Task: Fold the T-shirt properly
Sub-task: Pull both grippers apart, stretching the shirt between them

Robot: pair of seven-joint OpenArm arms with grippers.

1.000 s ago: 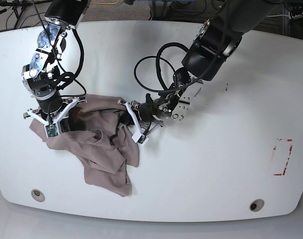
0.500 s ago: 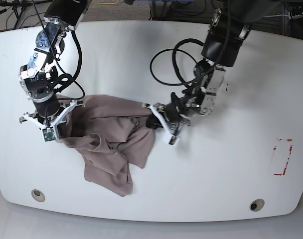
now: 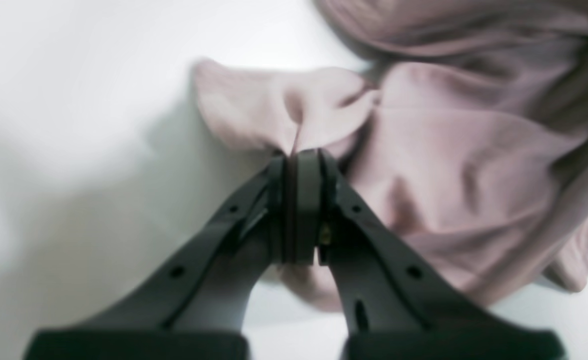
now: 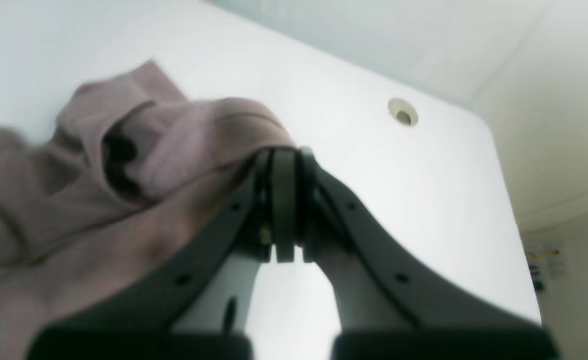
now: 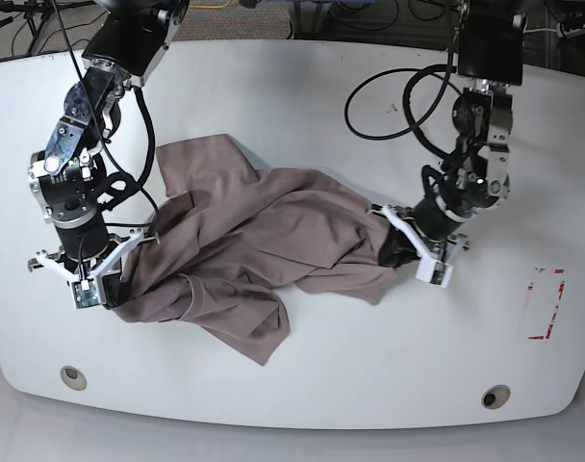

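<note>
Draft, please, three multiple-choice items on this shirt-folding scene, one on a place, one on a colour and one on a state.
1. Where does the T-shirt lie in the base view?
A. Spread between the two grippers
B. Beside the red marks at the table's far side
C. Hanging off the table's near edge

2. What colour is the T-shirt?
A. Navy blue
B. Dusty mauve-brown
C. Bright green

3. How does the left gripper stand?
A. Wide open above bare table
B. Shut on nothing
C. Shut on the T-shirt

Answers:
1 A: the cloth stretches from the right gripper across to the left one.
2 B: all three views show mauve-brown fabric on the white table.
3 C: the left wrist view shows a thin fold of cloth pinched between the closed jaws.
</note>
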